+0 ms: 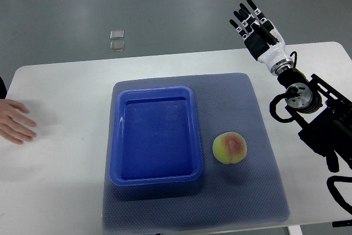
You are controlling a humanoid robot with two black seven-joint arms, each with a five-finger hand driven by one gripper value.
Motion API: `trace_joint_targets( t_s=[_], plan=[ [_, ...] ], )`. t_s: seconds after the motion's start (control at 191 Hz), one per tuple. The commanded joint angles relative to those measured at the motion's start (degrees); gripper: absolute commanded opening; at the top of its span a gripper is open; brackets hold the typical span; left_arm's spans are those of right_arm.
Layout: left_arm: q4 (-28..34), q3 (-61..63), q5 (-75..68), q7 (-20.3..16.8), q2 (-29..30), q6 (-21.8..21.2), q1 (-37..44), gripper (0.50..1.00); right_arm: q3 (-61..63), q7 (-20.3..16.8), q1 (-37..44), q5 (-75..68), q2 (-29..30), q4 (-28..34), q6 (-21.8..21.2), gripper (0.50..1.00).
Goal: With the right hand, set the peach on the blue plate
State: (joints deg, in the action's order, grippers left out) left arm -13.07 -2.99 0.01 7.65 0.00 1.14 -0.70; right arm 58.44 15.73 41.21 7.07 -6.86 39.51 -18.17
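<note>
On the grey mat (242, 108), just right of the empty blue plate (157, 177), lies the peach (230, 148), round, yellow-green with a pink blush. Nothing is done yet: the right hand (256, 26) hangs far off, fingers extended, holding nothing; grasp and placement remain.

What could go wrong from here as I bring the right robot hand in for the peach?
1. The round yellow-pink peach lies loose on the grey mat and could roll when nudged.
2. It lies near the blue rectangular plastic plate's raised rim, so the fingers may catch it.
3. A person's hand rests on the white table at the left edge.
</note>
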Motion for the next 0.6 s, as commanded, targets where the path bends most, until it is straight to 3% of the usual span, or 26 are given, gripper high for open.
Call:
trace_joint_targets(
  t_s=[0.0, 0.409, 0.561, 0.566, 0.592],
  plan=[
    [0.06, 0.00, -0.01, 0.00, 0.00, 0.09, -0.01, 1.000, 0.00, 0.00, 0.01, 0.05, 0.00, -0.05, -0.02, 0.930],
    [0.06, -0.09, 0.08, 0.00, 0.00, 0.09, -0.01, 1.000, -1.32, -0.88, 1.85, 2.42, -0.79, 0.74, -0.81, 0.930],
    [0.06, 0.00, 0.08, 0.09, 0.00, 0.09, -0.01, 1.000, -8.43, -1.41, 4.23, 11.56, -5.27, 4.08, -0.28, 0.930],
    [0.06, 0.00, 0.08, 0.09, 0.00, 0.26, -0.01, 1.000, -12.00, -2.02, 5.79, 15.39, -7.80, 5.30, -0.72, 0.930],
    [0.06, 0.09, 0.08, 0.09, 0.00, 0.44, -0.01, 1.000, -13.44, -2.20, 6.42, 16.92, -9.14, 6.10, -0.81, 0.930]
  ],
)
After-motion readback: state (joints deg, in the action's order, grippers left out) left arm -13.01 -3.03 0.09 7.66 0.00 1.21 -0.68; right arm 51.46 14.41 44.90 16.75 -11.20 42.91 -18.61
